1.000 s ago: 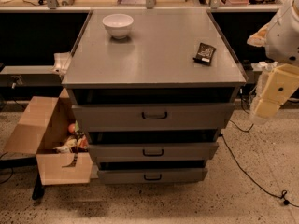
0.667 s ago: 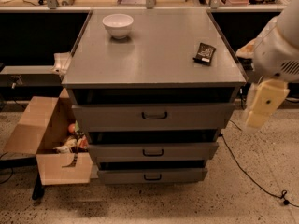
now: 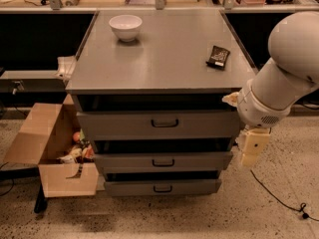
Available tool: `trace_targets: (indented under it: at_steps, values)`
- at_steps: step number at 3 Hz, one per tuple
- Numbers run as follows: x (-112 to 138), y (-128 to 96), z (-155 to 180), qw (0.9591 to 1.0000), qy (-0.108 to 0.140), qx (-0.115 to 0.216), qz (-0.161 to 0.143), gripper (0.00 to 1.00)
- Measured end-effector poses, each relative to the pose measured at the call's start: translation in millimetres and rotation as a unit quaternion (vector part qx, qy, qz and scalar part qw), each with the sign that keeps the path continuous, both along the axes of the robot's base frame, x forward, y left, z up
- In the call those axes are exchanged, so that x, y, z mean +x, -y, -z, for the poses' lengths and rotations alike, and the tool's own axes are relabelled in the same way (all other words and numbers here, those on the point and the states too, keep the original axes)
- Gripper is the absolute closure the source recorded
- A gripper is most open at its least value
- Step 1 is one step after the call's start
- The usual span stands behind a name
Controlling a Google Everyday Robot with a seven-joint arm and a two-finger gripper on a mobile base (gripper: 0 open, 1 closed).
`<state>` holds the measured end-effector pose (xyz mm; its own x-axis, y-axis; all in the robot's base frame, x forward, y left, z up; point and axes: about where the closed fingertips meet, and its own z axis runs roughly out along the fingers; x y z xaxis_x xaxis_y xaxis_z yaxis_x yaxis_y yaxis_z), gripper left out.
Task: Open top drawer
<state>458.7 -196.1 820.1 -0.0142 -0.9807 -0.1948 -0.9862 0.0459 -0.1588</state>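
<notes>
Jaws R of drawers (image 3: 159,162); arm (image 3: 291,63) cropped

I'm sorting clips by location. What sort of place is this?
Probably a lab or workshop: a grey metal cabinet, a cluttered bench behind it, and a cardboard box on the speckled floor. The gripper hangs right of the top drawer, slightly lower.

My one camera sits high in front of the cabinet (image 3: 164,63), tilted down at its top and drawer fronts from fairly near. The top drawer (image 3: 158,124) lies centre-frame, with the gripper (image 3: 249,154) at 4 o'clock.
</notes>
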Motion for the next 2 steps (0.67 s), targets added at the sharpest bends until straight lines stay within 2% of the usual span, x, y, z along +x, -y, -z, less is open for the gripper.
trace_targets:
  at_steps: [1,2]
  values:
    - [0.0,0.0,0.0,1.0,0.0,0.0,0.0,0.0]
    - [14.5,9.4,30.0,0.9996,0.006,-0.028,-0.003,0.0]
